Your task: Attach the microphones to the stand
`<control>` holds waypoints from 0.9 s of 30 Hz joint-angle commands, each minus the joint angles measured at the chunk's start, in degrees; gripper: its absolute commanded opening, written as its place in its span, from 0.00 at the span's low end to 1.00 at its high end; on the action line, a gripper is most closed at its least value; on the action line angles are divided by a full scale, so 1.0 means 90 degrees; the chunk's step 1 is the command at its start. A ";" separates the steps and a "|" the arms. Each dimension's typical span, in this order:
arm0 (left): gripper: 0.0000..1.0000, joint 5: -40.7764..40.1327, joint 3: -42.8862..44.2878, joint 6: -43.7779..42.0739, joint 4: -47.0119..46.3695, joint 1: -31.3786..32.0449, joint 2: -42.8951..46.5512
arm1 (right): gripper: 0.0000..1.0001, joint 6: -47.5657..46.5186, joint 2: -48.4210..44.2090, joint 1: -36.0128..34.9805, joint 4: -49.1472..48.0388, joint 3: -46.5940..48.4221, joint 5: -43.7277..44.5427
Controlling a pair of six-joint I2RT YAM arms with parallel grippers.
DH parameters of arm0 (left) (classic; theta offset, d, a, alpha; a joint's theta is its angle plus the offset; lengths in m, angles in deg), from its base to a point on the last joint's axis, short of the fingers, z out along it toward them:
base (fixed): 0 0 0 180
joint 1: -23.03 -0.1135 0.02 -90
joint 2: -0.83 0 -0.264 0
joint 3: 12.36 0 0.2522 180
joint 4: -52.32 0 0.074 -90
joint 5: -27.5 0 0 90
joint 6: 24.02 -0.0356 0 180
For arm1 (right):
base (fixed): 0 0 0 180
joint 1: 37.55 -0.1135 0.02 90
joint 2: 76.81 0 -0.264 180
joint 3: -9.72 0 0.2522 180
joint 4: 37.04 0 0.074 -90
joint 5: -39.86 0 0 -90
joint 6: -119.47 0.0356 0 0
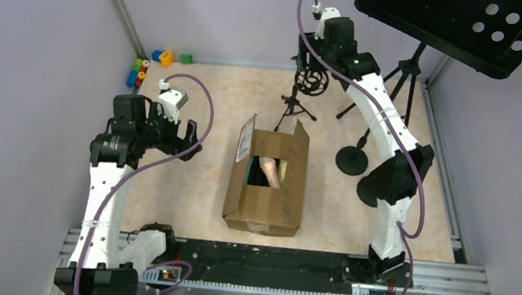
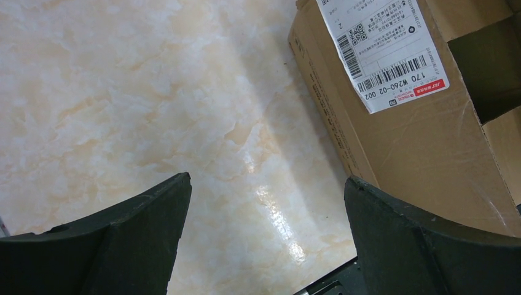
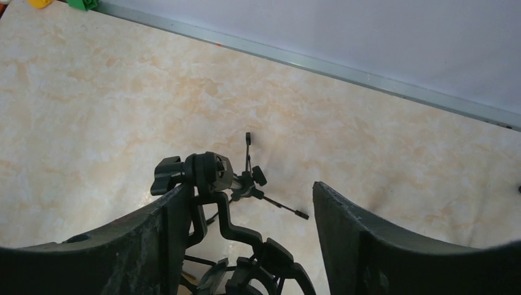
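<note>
An open cardboard box (image 1: pixel 265 191) stands mid-table; a peach microphone (image 1: pixel 269 171) shows inside, and a pale yellowish thing shows at the microphone's right. The small black tripod stand (image 1: pixel 293 107) with a ring shock mount (image 1: pixel 314 82) stands behind the box. My right gripper (image 1: pixel 310 60) hovers open just above the mount. In the right wrist view the mount (image 3: pixel 270 264) and its knob (image 3: pixel 203 172) sit between the fingers of my right gripper (image 3: pixel 246 190), close to the left finger. My left gripper (image 1: pixel 188 140) is open and empty left of the box, over bare table (image 2: pixel 267 181), with the box (image 2: pixel 418 141) at its right.
A black perforated music stand (image 1: pixel 465 22) overhangs the back right, its tripod legs (image 1: pixel 402 74) below. Two round black bases (image 1: pixel 351 160) stand right of the box. Coloured blocks (image 1: pixel 152 61) lie at the back left corner. Walls close in on three sides.
</note>
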 commanded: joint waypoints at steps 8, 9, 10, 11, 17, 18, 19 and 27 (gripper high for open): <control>0.99 0.0074 0.0027 0.0124 -0.0336 0.0227 -0.0006 | 0.94 -0.0085 -0.0503 -0.0166 0.0125 0.1204 0.0822; 0.99 0.0048 0.0031 0.0132 -0.0338 0.0258 -0.0011 | 0.95 -0.0116 -0.0597 -0.0210 0.0120 0.1208 0.0875; 0.99 0.0034 0.0023 0.0125 -0.0338 0.0287 -0.0020 | 0.96 -0.0148 -0.0689 -0.0260 0.0124 0.1194 0.0923; 0.99 0.0013 0.0019 0.0126 -0.0342 0.0312 -0.0021 | 0.96 -0.0174 -0.0779 -0.0314 0.0139 0.1143 0.1001; 0.99 -0.0110 -0.0011 0.0082 -0.0422 0.0326 0.0127 | 0.99 -0.0405 -0.2125 -0.1406 -0.0056 -0.0830 0.2031; 0.99 -0.0125 -0.0011 0.0074 -0.0409 0.0326 0.0136 | 0.99 -0.0398 -0.2463 -0.1681 -0.0191 -0.1447 0.2221; 0.99 -0.0140 -0.0002 0.0051 -0.0386 0.0326 0.0143 | 0.99 -0.0334 -0.2816 -0.1966 -0.0296 -0.2040 0.2372; 0.99 -0.0228 -0.0010 -0.0081 -0.0268 0.0326 0.0250 | 0.99 0.1291 -0.4477 -0.3751 0.0261 -0.5466 0.3424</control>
